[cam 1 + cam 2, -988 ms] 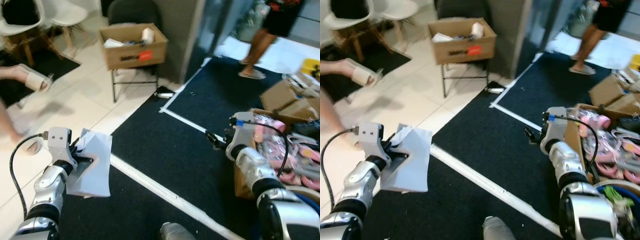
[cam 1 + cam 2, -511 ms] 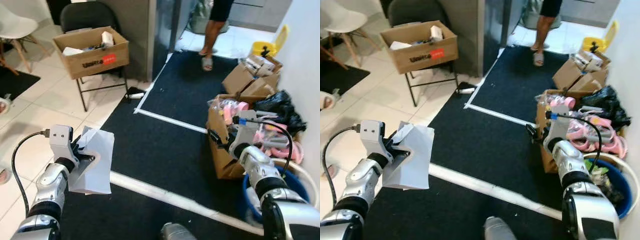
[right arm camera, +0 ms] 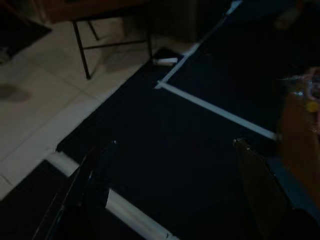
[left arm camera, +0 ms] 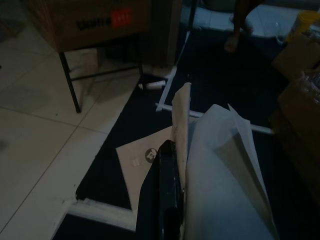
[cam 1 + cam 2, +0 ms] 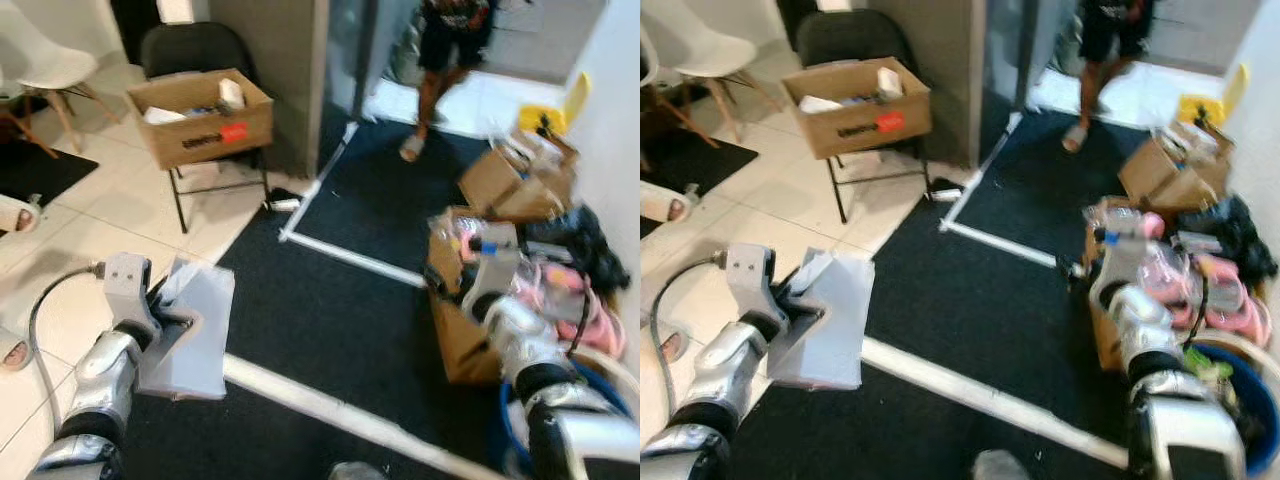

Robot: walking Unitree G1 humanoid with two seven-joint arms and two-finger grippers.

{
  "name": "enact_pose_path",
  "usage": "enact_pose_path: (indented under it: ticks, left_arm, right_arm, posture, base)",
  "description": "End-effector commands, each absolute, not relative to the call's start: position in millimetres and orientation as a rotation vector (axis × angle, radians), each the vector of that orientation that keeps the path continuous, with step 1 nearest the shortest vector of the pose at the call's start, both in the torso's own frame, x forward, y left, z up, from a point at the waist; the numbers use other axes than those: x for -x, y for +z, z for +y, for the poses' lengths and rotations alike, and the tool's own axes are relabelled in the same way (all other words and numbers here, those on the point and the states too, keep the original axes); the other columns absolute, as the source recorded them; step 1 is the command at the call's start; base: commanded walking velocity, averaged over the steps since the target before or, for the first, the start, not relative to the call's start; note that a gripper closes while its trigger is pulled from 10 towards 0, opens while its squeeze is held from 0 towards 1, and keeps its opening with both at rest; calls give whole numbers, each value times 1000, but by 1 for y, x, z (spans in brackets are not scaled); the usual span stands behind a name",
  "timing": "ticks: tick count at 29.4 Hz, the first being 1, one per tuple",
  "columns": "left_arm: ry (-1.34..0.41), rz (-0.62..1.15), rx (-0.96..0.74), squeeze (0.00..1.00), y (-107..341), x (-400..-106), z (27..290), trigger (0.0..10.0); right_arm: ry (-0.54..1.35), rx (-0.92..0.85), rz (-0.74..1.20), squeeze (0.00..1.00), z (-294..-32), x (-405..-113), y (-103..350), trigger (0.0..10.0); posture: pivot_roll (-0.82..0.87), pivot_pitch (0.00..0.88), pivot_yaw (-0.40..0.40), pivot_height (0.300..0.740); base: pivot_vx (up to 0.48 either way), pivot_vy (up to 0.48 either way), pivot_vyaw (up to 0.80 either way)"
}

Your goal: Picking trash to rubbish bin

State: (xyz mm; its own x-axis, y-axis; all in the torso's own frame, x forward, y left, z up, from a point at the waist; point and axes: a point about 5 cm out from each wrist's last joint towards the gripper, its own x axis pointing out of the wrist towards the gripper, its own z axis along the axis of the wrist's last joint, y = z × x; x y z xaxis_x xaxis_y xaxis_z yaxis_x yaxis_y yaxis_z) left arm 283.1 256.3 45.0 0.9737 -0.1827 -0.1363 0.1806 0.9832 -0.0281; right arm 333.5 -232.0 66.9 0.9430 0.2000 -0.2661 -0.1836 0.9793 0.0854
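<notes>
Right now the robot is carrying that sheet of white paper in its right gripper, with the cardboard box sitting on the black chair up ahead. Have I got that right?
Not quite. The white paper is in the left gripper, not the right; both eye views show it clamped there. The right gripper is open and holds nothing. The cardboard box does sit on the black chair ahead.

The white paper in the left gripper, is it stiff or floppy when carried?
Probably floppy: the white paper shows folds and a bent corner. Likely light, since the left gripper pinches one edge and the sheet hangs free. It may flutter or slip.
</notes>
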Motion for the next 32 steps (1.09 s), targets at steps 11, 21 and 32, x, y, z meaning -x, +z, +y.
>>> enact_pose_path:
  ticks: [11, 21, 32]
  left_arm:
    - [-197, 127, 7, 0, 49, -287, 255, 10000]
    - [-198, 127, 7, 0, 49, -287, 255, 10000]
    - [-202, 126, 6, 0, 48, -287, 253, 10000]
  right_arm:
    - [182, -43, 277, 0, -237, -334, 69, 10000]
    - [186, -43, 292, 0, -237, -334, 68, 10000]
    - [179, -43, 298, 0, -236, -333, 67, 10000]
  posture:
    - [-107, 0, -5, 740]
    - [-107, 0, -5, 740]
    - [-101, 0, -14, 740]
  base:
    - [480, 0, 0]
    - [480, 0, -528]
    - [480, 0, -182]
